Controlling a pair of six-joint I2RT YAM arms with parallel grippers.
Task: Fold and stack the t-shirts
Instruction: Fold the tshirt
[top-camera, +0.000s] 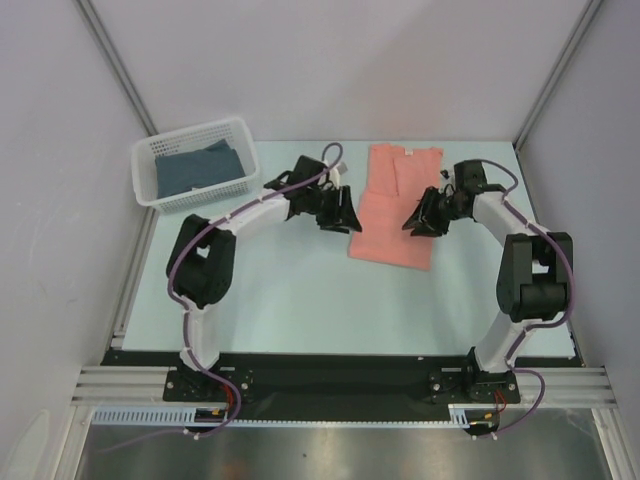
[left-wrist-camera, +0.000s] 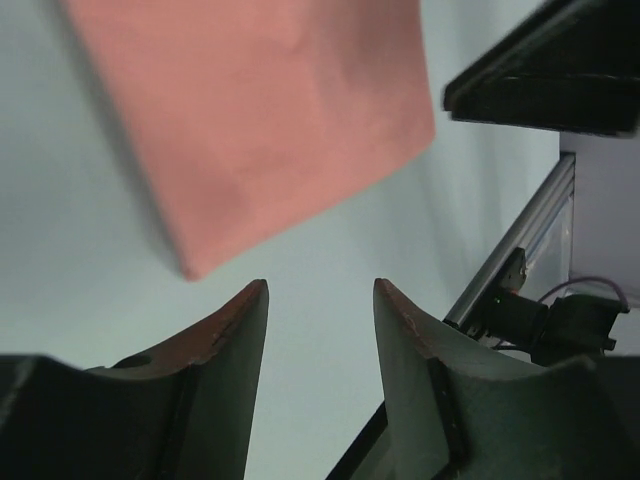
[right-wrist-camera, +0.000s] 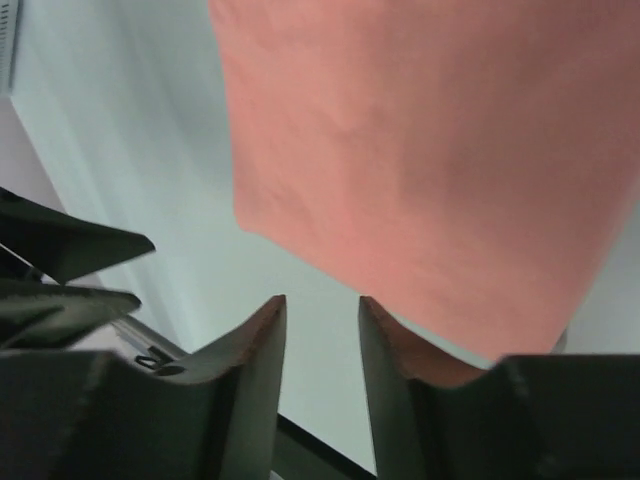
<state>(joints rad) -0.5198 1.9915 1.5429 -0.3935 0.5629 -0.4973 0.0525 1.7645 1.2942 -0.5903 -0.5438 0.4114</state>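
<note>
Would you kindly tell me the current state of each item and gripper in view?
Pink t-shirt: folded lengthwise, flat on table.
Basket: upright, one garment inside.
Blue t-shirt: lying loosely inside basket.
Left gripper: open, empty, beside pink t-shirt.
Right gripper: open, empty, over pink t-shirt's edge.

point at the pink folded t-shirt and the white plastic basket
pink folded t-shirt (top-camera: 385, 220): top view, middle of the cloth
white plastic basket (top-camera: 205, 196): top view, near wall

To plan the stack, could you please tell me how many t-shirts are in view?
2: a salmon-pink t-shirt lying on the table near its middle, and a dark blue t-shirt in the white basket at the far left. Others may be hidden beneath it.
</note>
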